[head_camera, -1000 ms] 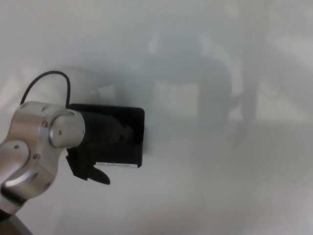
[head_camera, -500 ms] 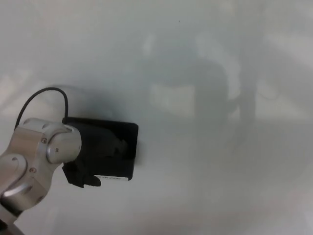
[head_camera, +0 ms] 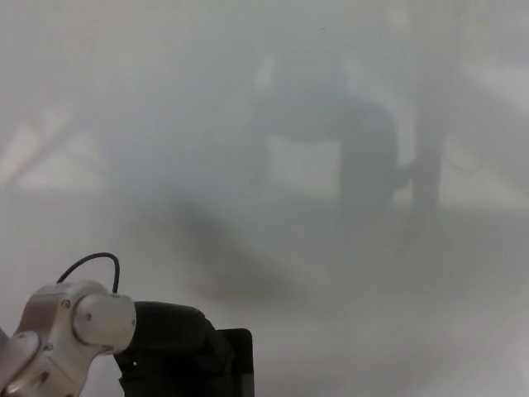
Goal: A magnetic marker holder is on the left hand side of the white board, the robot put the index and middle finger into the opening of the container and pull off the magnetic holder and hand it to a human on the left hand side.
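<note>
Low in the near-left corner, the left robot hand (head_camera: 169, 347) sits against the black magnetic marker holder (head_camera: 234, 364), its dark fingers apparently reaching into the opening; the picture is too blurred to tell whether they are curled shut on it. The holder has come away from its place on the hazy whiteboard (head_camera: 331, 165). It looks a stiff, light plastic box; the magnet was likely the main resistance, so hooking inside the rim seemed the surest hold. The right robot hand is out of sight.
</note>
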Controlling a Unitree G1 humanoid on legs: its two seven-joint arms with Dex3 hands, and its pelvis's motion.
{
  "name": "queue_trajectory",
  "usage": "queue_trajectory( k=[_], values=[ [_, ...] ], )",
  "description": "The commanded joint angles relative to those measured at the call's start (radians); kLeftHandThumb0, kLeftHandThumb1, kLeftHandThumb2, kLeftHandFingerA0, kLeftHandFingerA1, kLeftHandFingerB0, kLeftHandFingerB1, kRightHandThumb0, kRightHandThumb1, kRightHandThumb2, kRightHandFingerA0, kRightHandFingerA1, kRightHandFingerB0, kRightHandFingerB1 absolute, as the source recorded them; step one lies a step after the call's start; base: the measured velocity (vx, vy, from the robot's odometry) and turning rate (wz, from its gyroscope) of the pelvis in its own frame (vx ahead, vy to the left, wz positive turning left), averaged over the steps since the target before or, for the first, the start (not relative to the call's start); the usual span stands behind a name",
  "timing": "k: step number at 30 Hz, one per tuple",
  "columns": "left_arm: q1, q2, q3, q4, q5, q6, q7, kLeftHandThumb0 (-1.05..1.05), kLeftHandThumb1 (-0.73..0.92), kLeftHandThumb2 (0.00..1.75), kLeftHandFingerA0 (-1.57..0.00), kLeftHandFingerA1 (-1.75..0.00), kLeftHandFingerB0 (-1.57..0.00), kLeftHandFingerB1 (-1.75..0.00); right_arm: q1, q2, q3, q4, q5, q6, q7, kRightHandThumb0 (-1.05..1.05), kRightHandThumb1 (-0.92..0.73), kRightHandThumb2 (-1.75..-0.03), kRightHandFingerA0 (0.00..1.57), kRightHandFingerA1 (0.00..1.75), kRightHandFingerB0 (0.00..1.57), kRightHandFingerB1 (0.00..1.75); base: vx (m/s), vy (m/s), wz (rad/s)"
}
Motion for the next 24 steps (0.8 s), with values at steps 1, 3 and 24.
queue_trajectory(
  k=[1, 3, 24],
  values=[
    [0.050, -0.109, 0.182, 0.085, -0.388, 0.302, -0.180, -0.13, 0.65, 0.77, -0.94, -1.63, -0.75, -1.27, -0.018, -0.012, 0.005, -0.001, -0.003, -0.002, -0.013, -0.64, -0.64, -0.94, 0.36, 0.52, 0.13, 0.41, 0.00, 0.000, 0.00],
    [0.057, -0.135, 0.212, 0.101, -0.446, 0.356, -0.216, -0.09, 0.58, 0.84, -0.90, -1.62, -0.82, -1.28, -0.025, -0.011, -0.004, -0.004, 0.010, -0.005, 0.001, -0.57, -0.79, -0.64, 0.43, 0.39, 0.20, 0.28, 0.00, 0.000, 0.00],
    [0.328, -0.517, 0.649, 0.003, -1.077, 0.582, -0.227, -0.21, 0.66, 0.63, -0.85, -1.59, -0.92, -0.65, -0.069, -0.008, 0.004, -0.006, 0.002, 0.001, -0.017, -0.58, -0.78, -0.64, 0.46, 0.39, 0.22, 0.29, 0.00, 0.000, 0.00]
  ],
)
